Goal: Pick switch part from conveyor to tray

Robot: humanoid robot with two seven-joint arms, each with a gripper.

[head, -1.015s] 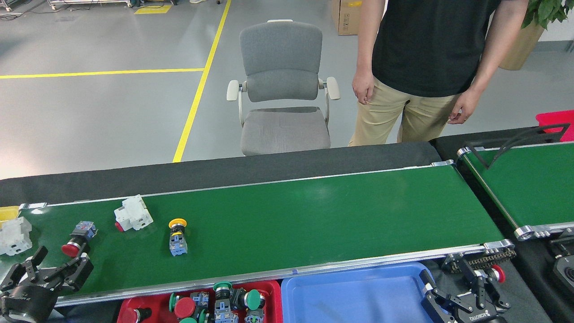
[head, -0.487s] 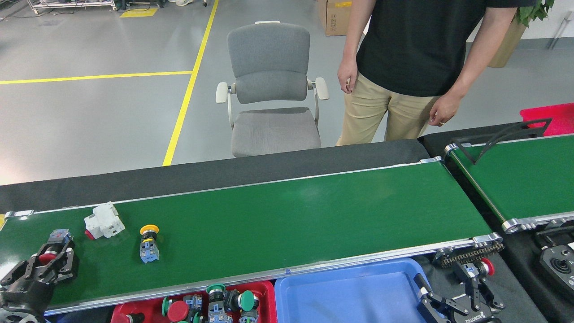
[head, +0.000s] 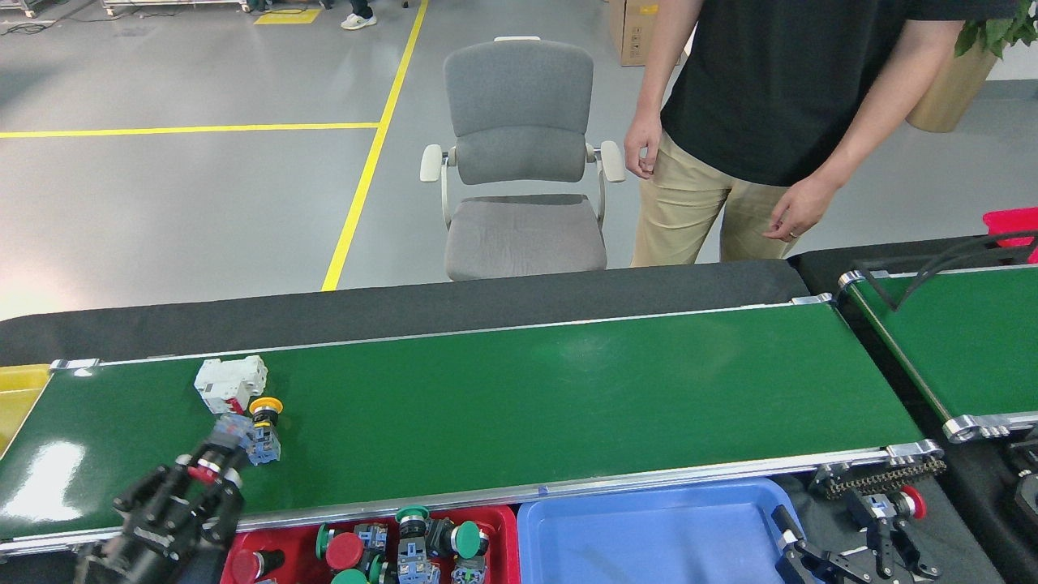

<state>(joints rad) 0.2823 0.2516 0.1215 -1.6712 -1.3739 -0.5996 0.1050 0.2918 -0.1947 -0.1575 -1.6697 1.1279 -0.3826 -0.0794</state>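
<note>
The conveyor (head: 527,397) lies mostly bare rightward. At lower left, our left gripper (head: 212,469) is clamped on a red switch part (head: 223,434) near the red tray (head: 503,539); our right gripper (head: 851,545) stands apart.

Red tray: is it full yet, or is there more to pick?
Not yet. The red tray already holds several switches. The left gripper has its jaws shut on a red-capped switch. A yellow-capped switch and a white part wait on the conveyor.
</note>
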